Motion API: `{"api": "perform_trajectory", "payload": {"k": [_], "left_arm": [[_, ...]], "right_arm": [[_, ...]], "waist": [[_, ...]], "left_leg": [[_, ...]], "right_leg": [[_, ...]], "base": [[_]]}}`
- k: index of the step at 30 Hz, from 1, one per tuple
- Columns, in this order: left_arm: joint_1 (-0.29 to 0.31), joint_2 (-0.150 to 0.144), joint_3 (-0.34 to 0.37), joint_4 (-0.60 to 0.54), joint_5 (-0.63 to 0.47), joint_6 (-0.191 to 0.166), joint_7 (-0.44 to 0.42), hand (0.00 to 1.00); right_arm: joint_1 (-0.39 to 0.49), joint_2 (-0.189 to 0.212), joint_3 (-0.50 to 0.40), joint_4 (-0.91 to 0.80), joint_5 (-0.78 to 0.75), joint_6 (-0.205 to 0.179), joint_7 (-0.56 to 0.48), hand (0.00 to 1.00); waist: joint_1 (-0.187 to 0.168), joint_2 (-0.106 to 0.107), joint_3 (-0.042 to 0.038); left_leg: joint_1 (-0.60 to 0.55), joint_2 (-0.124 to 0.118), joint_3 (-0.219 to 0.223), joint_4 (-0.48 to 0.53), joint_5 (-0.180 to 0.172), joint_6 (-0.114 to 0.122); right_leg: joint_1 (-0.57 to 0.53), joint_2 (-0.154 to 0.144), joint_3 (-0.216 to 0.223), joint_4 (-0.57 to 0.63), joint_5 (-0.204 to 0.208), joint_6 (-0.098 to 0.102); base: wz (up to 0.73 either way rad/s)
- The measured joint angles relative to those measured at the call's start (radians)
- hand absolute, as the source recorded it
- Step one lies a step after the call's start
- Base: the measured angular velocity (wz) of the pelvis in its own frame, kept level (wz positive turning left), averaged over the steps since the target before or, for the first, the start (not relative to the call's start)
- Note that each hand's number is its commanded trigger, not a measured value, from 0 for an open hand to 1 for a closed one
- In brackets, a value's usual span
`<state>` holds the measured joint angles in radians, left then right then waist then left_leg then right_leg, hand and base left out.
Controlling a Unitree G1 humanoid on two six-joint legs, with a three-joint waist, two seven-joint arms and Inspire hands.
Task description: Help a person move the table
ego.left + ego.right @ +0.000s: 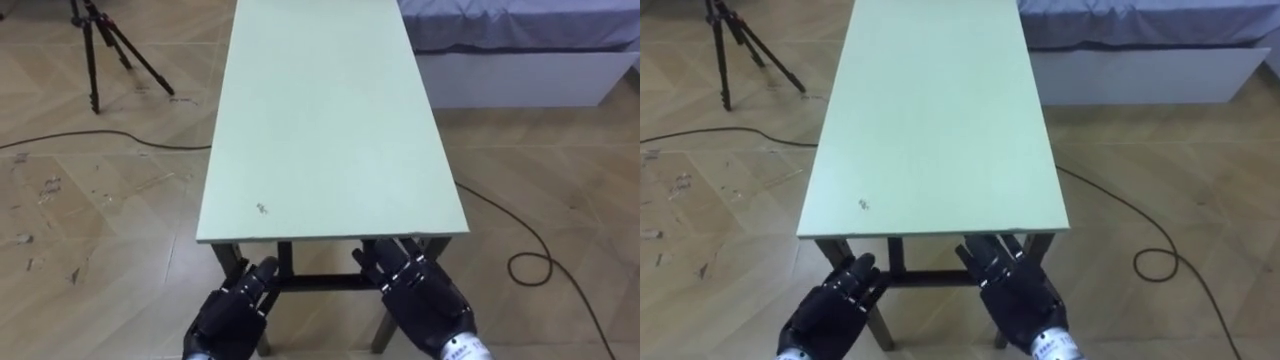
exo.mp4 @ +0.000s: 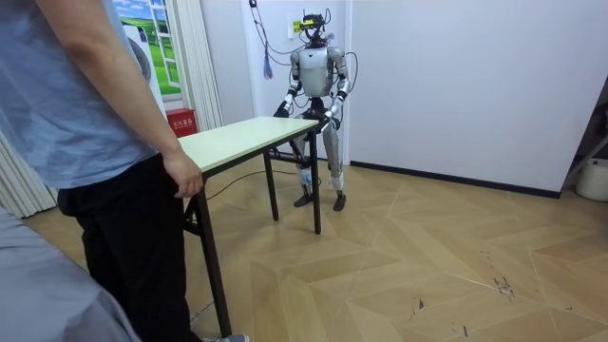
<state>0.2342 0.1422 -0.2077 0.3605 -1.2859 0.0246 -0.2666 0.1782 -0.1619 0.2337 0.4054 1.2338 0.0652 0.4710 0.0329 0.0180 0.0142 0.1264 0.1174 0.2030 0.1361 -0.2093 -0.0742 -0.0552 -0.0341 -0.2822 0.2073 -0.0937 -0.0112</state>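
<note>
the table (image 1: 320,120) stood on the wood floor with the robot at one short end and a person (image 2: 95,142) at the other, a hand (image 2: 182,176) on the edge. the robot's left hand (image 1: 232,312) and right hand (image 1: 425,300) reached low toward the near edge, fingers partly curled, gripping nothing. to my eye both hands needed to slide under evenly, one at each corner, then lift level with the person, minding the bed (image 1: 520,40) near the far corner.
</note>
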Motion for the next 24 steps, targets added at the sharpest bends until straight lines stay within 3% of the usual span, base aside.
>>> {"api": "perform_trajectory", "payload": {"k": [4, 24], "left_arm": [[-0.003, 0.008, 0.012, -0.076, 0.002, -0.001, 0.001, 0.00], [-0.001, 0.011, 0.010, -0.113, 0.001, 0.020, 0.051, 0.00]], "right_arm": [[0.001, -0.005, 0.001, -0.007, -0.005, 0.001, -0.001, 0.00], [0.001, -0.043, 0.017, -0.032, -0.004, 0.001, -0.015, 0.00]], "waist": [[-0.001, 0.007, 0.0006], [0.000, 0.023, 0.0039]], "left_leg": [[0.004, -0.001, 0.000, 0.000, 0.000, 0.000], [0.002, -0.001, 0.001, 0.000, 0.000, 0.000]], "right_leg": [[0.001, 0.001, 0.007, 0.000, 0.000, 0.000], [-0.001, 0.001, 0.006, -0.001, 0.001, 0.000]], "base": [[-0.05], [0.00]]}}
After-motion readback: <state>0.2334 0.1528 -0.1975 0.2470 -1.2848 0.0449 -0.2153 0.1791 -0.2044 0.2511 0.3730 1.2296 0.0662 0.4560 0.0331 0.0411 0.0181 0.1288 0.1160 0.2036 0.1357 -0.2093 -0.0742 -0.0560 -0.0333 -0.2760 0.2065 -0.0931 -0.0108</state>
